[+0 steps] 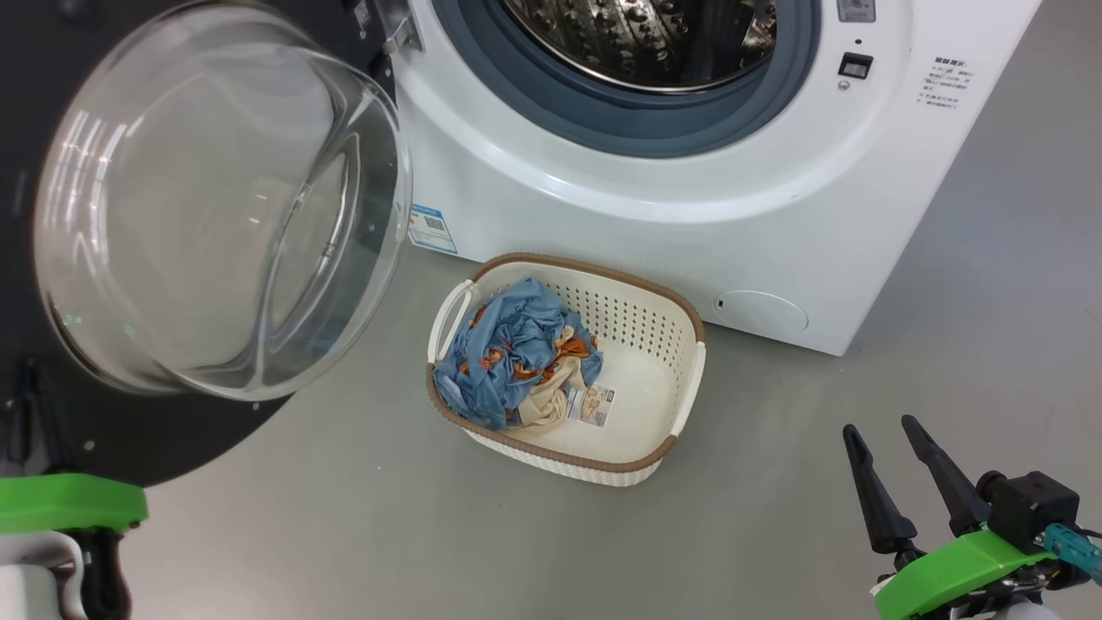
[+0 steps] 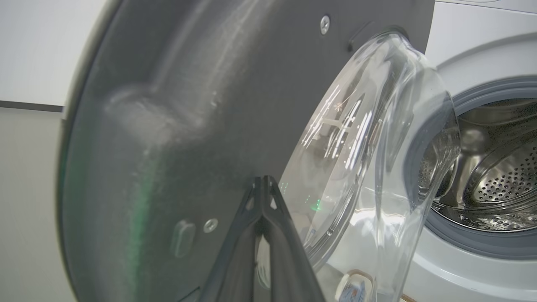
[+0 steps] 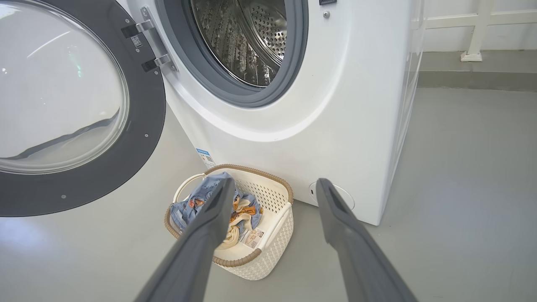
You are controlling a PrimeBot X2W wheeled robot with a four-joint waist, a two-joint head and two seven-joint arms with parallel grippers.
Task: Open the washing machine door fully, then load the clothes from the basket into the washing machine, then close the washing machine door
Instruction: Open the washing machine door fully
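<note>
On the grey floor [image 1: 344, 534] the washing machine [image 1: 689, 224] stands with its steel drum open to view. Its door [image 1: 215, 215] is swung wide to the left of the opening, the glass bowl bulging toward the head camera. It looks open enough for loading.

Just before the machine's lower front, below the opening, sits the basket [image 1: 689, 387]. The clothes [image 1: 508, 353] lie heaped against its left end by the handle. The rest of its bottom is bare but for a paper label.

The left gripper [image 2: 263, 180] has its jaws pressed together, empty, with the tips close against the door's grey inner face. Whether they touch it I cannot tell. The right gripper [image 1: 881, 428] hangs over the floor, well apart from the basket and to its right, jaws spread wide and holding nothing.

The bundle should be light, soft and limp, so it will sag and trail once lifted, and the blue and cream pieces may come apart. The best hold is probably deep into the thick top of the heap, not on a loose edge. The basket looks light too, and a snagged fold could drag or tip it.
</note>
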